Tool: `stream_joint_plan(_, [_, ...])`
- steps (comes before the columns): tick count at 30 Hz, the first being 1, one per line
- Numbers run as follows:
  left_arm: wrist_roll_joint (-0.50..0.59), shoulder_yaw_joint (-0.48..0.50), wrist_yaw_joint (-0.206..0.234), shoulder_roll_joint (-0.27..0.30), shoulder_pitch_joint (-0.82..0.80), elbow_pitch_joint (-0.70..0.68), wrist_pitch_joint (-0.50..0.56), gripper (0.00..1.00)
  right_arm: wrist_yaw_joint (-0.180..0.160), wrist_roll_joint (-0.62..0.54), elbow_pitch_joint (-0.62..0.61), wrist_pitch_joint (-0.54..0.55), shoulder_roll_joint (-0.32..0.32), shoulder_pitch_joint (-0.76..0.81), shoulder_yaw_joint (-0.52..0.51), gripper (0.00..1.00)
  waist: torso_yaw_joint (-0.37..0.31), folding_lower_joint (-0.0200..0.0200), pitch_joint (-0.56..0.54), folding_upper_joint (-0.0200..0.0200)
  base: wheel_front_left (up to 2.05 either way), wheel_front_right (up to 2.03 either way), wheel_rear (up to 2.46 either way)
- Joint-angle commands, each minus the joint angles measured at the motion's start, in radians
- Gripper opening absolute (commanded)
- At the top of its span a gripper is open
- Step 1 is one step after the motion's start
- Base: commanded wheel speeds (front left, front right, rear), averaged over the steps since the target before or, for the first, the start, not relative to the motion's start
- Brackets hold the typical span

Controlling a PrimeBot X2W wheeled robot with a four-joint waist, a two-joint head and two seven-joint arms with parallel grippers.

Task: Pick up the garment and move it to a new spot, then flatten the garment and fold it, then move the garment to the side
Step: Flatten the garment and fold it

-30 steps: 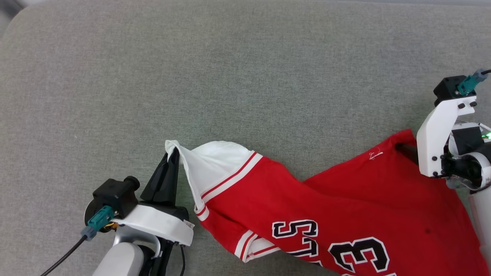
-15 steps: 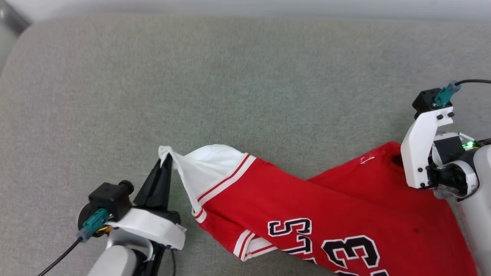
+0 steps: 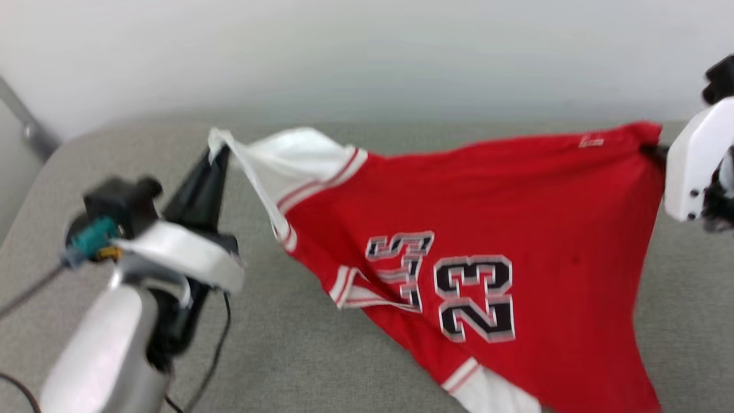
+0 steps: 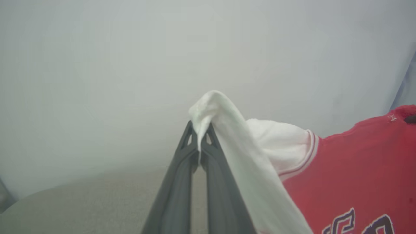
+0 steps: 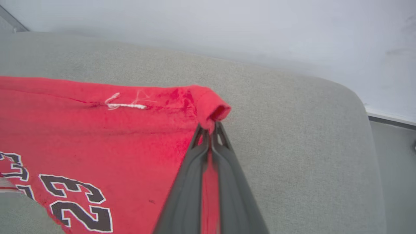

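Observation:
The garment [image 3: 516, 189], a red jersey with white sleeves and a black "23", hangs stretched in the air between both grippers, its lower part drooping toward the grey cushion. My left gripper [image 3: 217, 152] is shut on the tip of a white sleeve, seen up close in the left wrist view [image 4: 199, 131], where the garment [image 4: 341, 169] trails down to the right. My right gripper [image 3: 655, 154] holds the red corner at the far right; the right wrist view shows that gripper [image 5: 210, 128] shut on a rolled red corner of the garment [image 5: 97, 130].
The grey padded surface [image 3: 298, 355] spreads under the shirt, with its rounded back edge near a pale wall [image 3: 367, 51]. A metal bar [image 3: 28, 129] slants at the far left. The surface's right end [image 5: 357, 107] drops to a grey floor.
Both arms have raised the garment off the cushion and pulled it taut between them. The head camera has tilted up, bringing the wall into view.

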Motion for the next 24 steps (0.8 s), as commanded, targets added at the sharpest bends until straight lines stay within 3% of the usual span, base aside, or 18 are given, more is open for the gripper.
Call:
stream_joint_plan(1, [-0.006,0.009,-0.008,0.009,-0.044,0.009,0.013,0.0,0.0,-0.005,-0.003,-0.015,-0.002,-0.03,-0.011,0.0,-0.027,0.0,-0.036,0.0,0.0,0.0,0.0])
stream_joint_plan(10, [-0.031,0.036,-0.035,0.012,-0.371,0.18,0.101,0.0,-0.001,-0.055,0.005,-0.098,-0.001,-0.203,-0.074,0.0,-0.054,0.0,0.004,0.0,0.0,0.0,0.0])
stream_joint_plan(18, [0.008,0.057,-0.038,0.028,-0.7,0.344,0.104,0.0,-0.001,-0.105,0.02,-0.203,0.018,-0.395,-0.091,0.0,-0.08,0.0,0.154,0.0,0.0,0.0,0.0])
stream_joint_plan(19, [0.029,0.061,-0.034,0.037,-0.796,0.383,0.094,0.0,-0.001,-0.123,0.027,-0.247,0.024,-0.455,-0.095,0.0,-0.09,0.0,0.205,0.0,0.0,0.0,0.0])
stream_joint_plan(24, [0.07,0.051,-0.037,0.059,-0.951,0.439,0.082,0.0,-0.001,-0.151,0.046,-0.33,0.047,-0.559,-0.09,0.0,-0.107,0.0,0.296,0.0,0.0,0.0,0.0])
